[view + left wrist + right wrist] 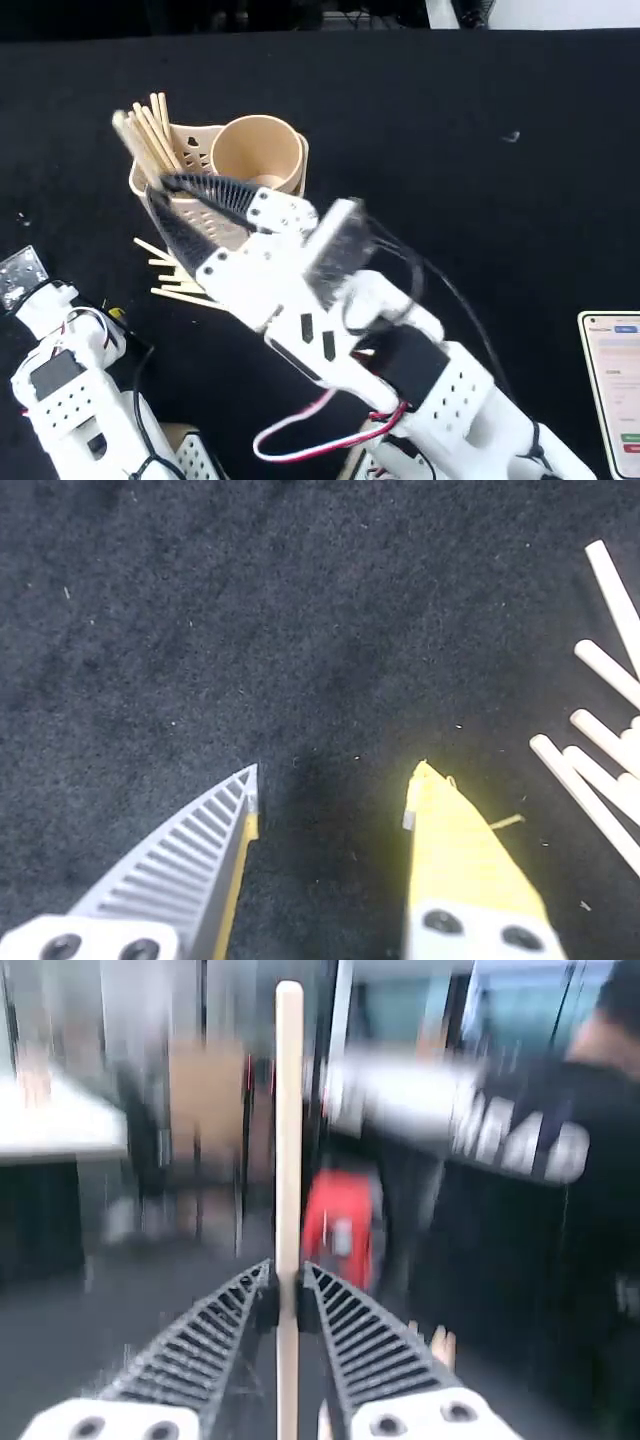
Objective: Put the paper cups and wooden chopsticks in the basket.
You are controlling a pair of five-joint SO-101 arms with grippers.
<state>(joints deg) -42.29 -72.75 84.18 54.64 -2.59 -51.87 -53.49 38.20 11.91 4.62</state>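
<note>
A black cloth covers the table, and the basket is set toward its far left with a cup already inside; a bundle of sticks is seen leaning out over the basket's left rim. The right gripper is clamped on one stick, whose long axis runs straight across the jaws and upright; from above, that gripper's tips are seen at the basket's near-left rim, just beside the bundle, so the coming move is judged to turn on whether the held stick's lower end is inside the rim before it is let go. This cannot be settled from above. The loose sticks are left on the cloth just in front of the basket, lying roughly parallel and partly hidden by the right arm. The left gripper is the nearer one; its jaws are apart over bare cloth with nothing between them, and the loose sticks are seen off to one side of them, not in line. Room for a withdrawal is offered toward the right of the cloth, whereas the space in front of the basket is crowded by the right arm.
</note>
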